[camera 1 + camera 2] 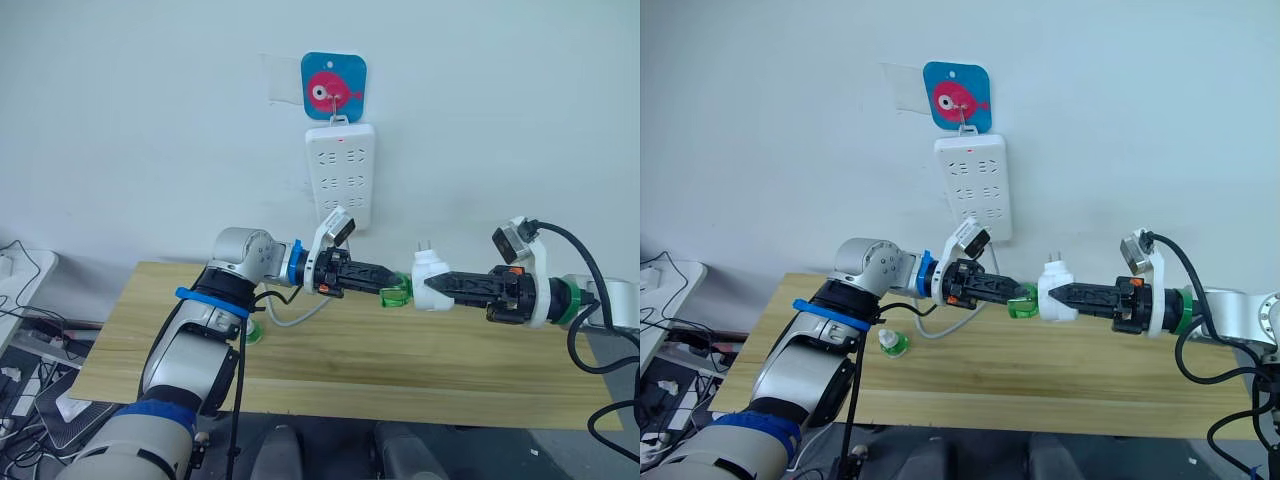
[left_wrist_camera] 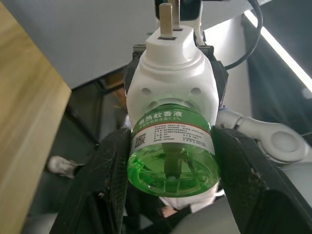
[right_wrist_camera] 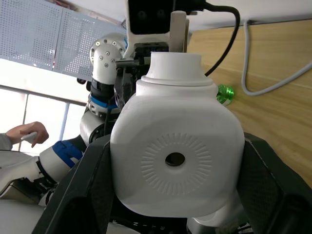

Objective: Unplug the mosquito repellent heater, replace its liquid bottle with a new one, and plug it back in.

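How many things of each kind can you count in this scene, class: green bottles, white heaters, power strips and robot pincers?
Green bottles: 2 (liquid bottle, capped new one)
White heaters: 1 (mosquito repellent heater)
Power strips: 1 (power strip)
Robot pincers: 2 (left pincer, right pincer)
Total: 6

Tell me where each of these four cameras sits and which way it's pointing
Left and right eye views: on the head, looking forward and down at both arms meeting over the wooden table, power strip on the wall.
Left wrist view: along the left gripper, shut on the liquid bottle in the mosquito repellent heater.
Right wrist view: along the right gripper, shut on the heater's vent side; left arm and a person's hand beyond.
Shared: heater in all four.
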You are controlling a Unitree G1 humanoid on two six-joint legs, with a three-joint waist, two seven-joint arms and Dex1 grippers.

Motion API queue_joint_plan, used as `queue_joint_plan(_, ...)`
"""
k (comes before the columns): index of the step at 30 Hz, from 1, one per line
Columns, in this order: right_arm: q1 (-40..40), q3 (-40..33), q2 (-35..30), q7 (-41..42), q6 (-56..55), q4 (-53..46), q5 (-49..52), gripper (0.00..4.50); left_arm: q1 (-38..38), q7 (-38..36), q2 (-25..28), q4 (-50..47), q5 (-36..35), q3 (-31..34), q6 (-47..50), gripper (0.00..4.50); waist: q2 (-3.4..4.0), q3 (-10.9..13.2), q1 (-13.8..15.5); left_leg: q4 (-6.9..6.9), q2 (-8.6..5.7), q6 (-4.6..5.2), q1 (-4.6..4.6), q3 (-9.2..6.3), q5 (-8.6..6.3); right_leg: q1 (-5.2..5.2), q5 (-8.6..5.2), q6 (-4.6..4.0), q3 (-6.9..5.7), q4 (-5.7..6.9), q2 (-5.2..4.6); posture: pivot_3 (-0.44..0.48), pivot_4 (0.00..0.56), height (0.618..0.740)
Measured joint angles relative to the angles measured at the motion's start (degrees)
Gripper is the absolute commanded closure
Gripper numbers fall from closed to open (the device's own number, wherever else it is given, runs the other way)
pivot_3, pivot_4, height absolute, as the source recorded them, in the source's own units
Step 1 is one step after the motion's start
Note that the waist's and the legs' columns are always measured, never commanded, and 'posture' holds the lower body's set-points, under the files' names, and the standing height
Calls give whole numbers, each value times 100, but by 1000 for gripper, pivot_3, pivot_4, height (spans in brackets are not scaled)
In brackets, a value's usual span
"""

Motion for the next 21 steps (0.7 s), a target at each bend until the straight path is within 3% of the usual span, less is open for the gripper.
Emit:
queue_joint_plan(4,70,125,-128,-50,-71,-29,-8,1521,-4,23,-81,0,68,25,-201,124,0,0,13,0,0,-1,-2,1,0,0,0,-1,0,-1,-4,33,156,740)
queue_joint_plan(9,247,165,-163,-18,-76,-35,-103,1521,46,93,-59,-161,347,122,-1002,40,-1,0,11,2,-1,-2,-2,7,1,0,0,-1,4,0,-7,31,154,740)
queue_joint_plan(15,342,48,-237,120,-80,157,-116,1521,791,86,123,-1110,1201,131,-3551,40,0,0,25,2,0,-4,0,12,2,0,1,-2,8,-1,-11,48,155,740)
queue_joint_plan(21,332,-311,-261,351,30,856,-116,1521,1703,25,86,-1886,2130,249,-7319,40,0,0,100,9,-5,-3,4,24,2,7,2,-3,14,-2,-22,54,154,740)
